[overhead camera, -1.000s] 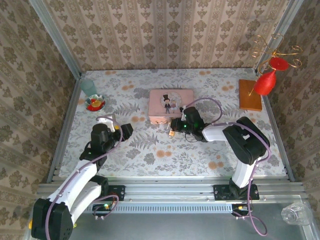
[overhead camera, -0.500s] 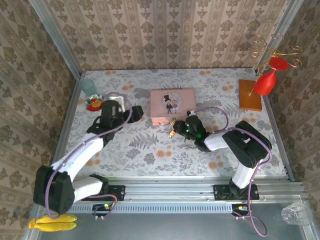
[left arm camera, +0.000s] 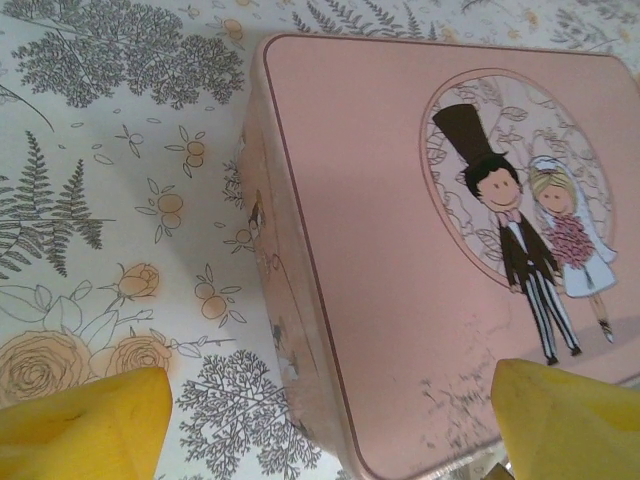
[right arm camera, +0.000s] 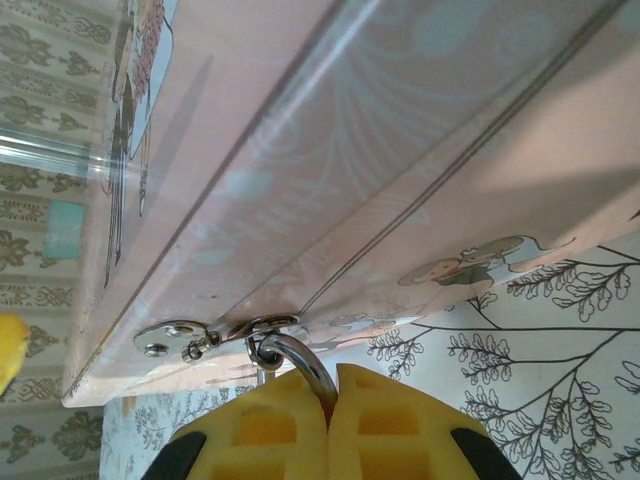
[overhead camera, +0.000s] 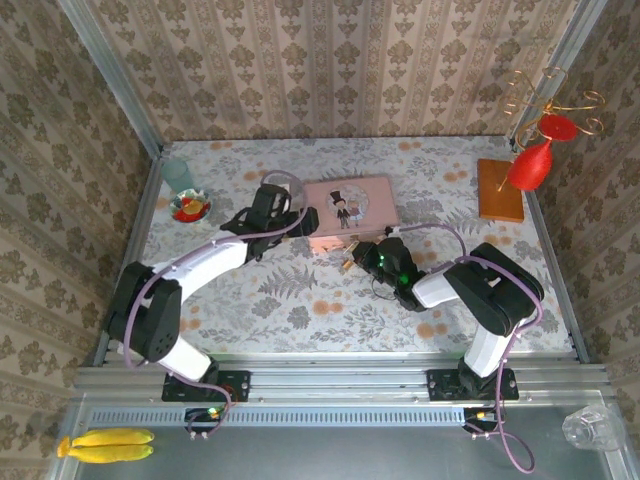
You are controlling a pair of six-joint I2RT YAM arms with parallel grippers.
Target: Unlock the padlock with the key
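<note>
1. From the top camera you see the pink tin (overhead camera: 350, 205) on the table (overhead camera: 300, 310), just past centre toward 12 o'clock. The left gripper (overhead camera: 297, 218) is at the tin's 9 o'clock end and the right gripper (overhead camera: 352, 260) is against its 6 o'clock side.
2. Your left wrist camera adds the spread. The yellow fingertips (left arm camera: 80, 425) stand wide apart, one over the cloth and one over the lid, holding nothing. The tin's end wall lies between them.
3. Your right wrist camera shows the fingers pressed together. The silver shackle of the padlock (right arm camera: 300, 365) hooks through the hasp (right arm camera: 180, 338) on the tin's front wall and runs into their seam, pinched there. The fingers hide the brass body.
4. Overhead, the padlock's small brass body shows at the right gripper's tip.
</note>
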